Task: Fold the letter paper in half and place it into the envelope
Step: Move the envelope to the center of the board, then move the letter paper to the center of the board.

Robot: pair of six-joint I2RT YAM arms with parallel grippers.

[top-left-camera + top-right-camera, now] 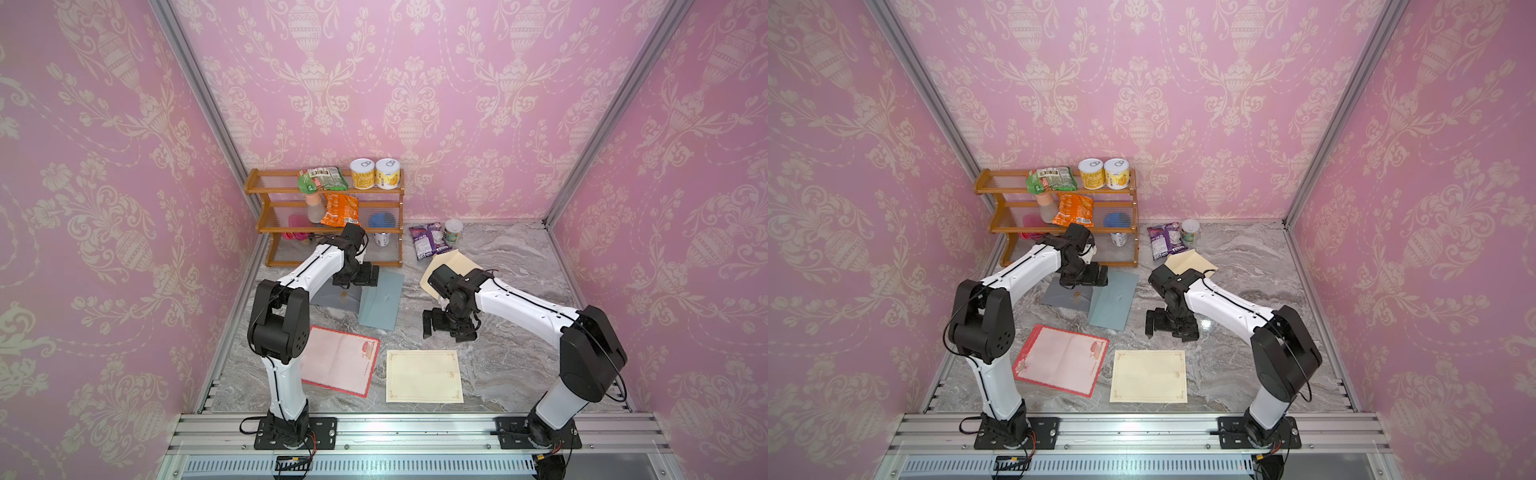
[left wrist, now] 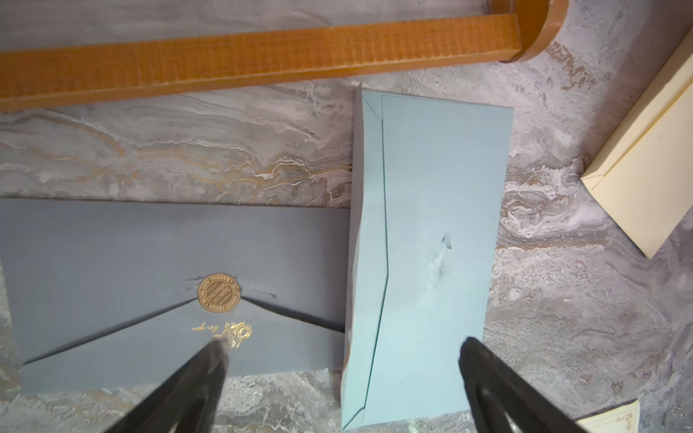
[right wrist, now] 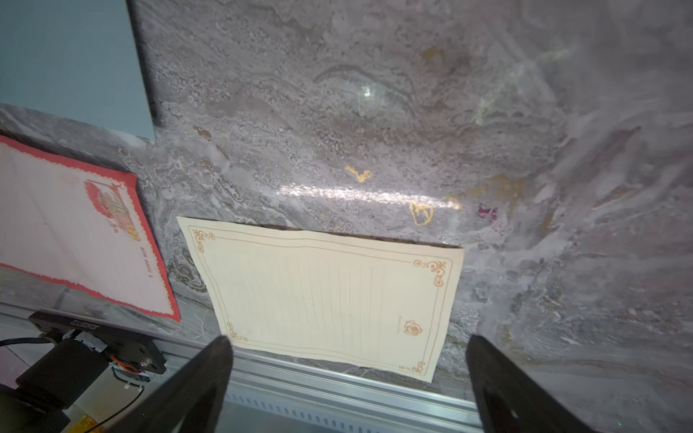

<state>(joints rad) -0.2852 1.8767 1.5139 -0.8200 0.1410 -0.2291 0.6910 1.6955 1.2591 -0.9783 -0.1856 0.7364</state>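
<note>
Left wrist view looks down on two envelopes on the marble table (image 2: 562, 300). The left gripper (image 2: 343, 346) has its fingers (image 2: 210, 371) spread wide and nothing is held between them. One finger stands over the flap of the grey envelope (image 2: 150, 262). The other stands over the near corner of the light blue envelope (image 2: 431, 243). Whether either tip touches the paper I cannot tell. The grey envelope is shut, with a round gold seal (image 2: 219, 292) at the tip of its flap. The light blue envelope lies with one long side meeting the end of the grey one. A wooden shelf (image 2: 262, 60) stands just behind them, and a cream envelope (image 2: 645, 168) lies off to one side.

In both top views the left gripper (image 1: 370, 275) hangs over these envelopes in front of the shelf. The right gripper (image 1: 432, 324) hovers over bare table, near the cream envelope (image 1: 451, 262).

Right wrist view shows the right gripper (image 3: 348, 341) with its fingers (image 3: 213, 360) also wide apart and holding nothing.

The cream letter paper (image 1: 424, 376) lies flat and unfolded near the front edge of the table, between the two arm bases and apart from both grippers. The red-bordered letter paper (image 1: 340, 359) lies just beside it, partly under the left arm, also unfolded.
</note>
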